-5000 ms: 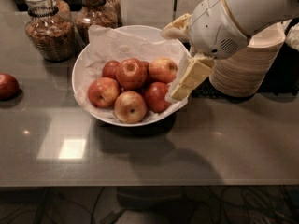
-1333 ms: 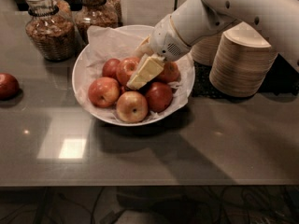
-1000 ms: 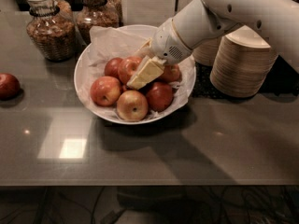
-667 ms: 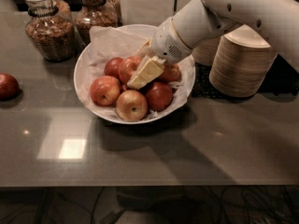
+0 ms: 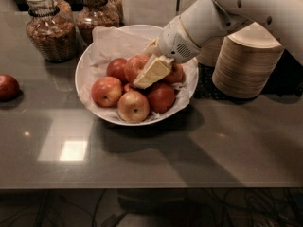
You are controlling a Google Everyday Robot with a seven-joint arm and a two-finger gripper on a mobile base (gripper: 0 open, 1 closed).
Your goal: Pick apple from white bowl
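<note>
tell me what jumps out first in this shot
The robot's gripper is down in the white bowl at centre, right at the apple among several red ones. Then the stacked beige bowls on the right and a lone apple at far left.

I am finding no text, label, brand, number or sign that can be read, neither on the two glass jars (image 5: 51,30), nor on the stack of beige bowls (image 5: 246,60), nor on my own white arm casing (image 5: 208,18). My gripper (image 5: 147,72) is hanging low inside the white bowl (image 5: 83,86), right over the fruit, and it is showing no markings either.
</note>
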